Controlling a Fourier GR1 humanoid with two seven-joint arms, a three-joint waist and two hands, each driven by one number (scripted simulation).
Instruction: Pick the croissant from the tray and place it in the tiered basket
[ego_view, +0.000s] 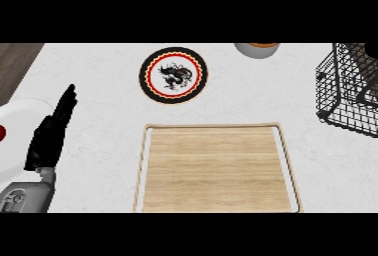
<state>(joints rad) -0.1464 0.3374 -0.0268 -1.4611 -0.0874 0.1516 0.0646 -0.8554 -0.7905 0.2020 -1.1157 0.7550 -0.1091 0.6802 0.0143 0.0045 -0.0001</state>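
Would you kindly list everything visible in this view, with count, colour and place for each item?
tray: one, light wood, centre to lower centre of the counter; no croissant shows on it.
plate: one, black rim, red ring, white centre with a dark dragon-like figure, above the tray.
tiered basket: one, black wire, right edge, partly cut off.
bowl: one, grey with orange inside, top edge, mostly cut off.
white plate: one, white with a red spot, left edge, partly hidden by the arm.
counter: one, white marbled.
left hand: one, black, at left, fingers straight, pointing up.
right hand: only a small black part in view, at the upper right edge.
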